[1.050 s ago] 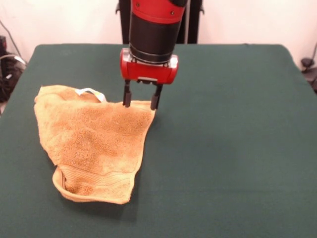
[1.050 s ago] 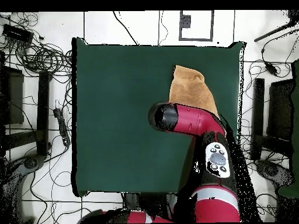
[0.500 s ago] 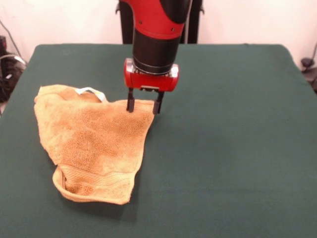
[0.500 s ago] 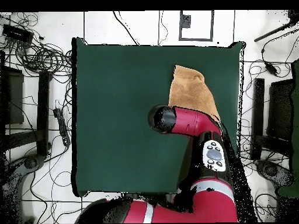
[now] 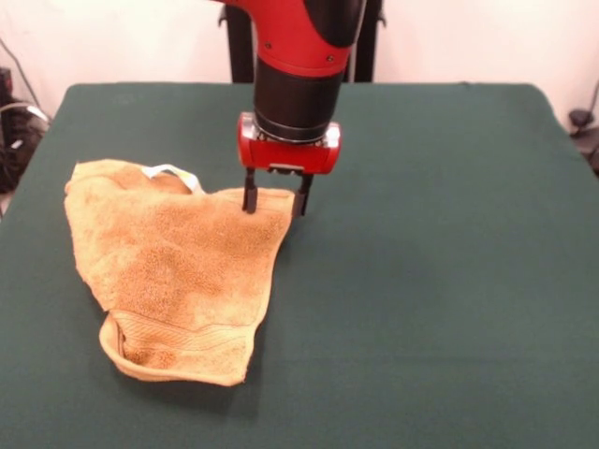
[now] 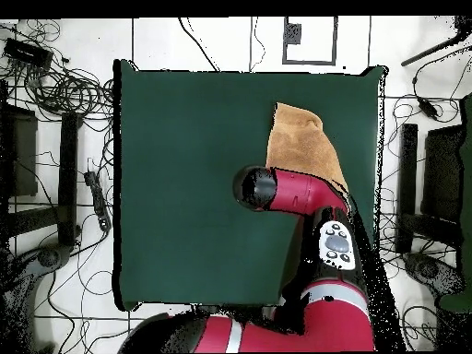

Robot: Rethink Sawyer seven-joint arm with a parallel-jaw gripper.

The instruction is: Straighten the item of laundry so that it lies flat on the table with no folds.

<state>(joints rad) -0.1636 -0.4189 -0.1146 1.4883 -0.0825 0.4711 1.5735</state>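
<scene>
The item of laundry (image 5: 178, 267), a golden-orange terry towel with a white tag loop on its far edge, lies crumpled and folded on the left part of the green table (image 5: 430, 281). Its near end is doubled over, showing woven border bands. My gripper (image 5: 274, 202) is open and stands straight down over the towel's far right corner, one finger on the cloth and the other at its edge. In the overhead view the towel (image 6: 297, 140) shows at the table's (image 6: 184, 184) upper right, partly covered by the red arm, which hides the gripper.
Cables and equipment lie on the floor (image 6: 64, 92) around the table in the overhead view. The red arm (image 6: 304, 194) reaches in from the bottom right.
The gripper has come down a little onto the towel's far right corner and shifted slightly right. The towel has not moved.
</scene>
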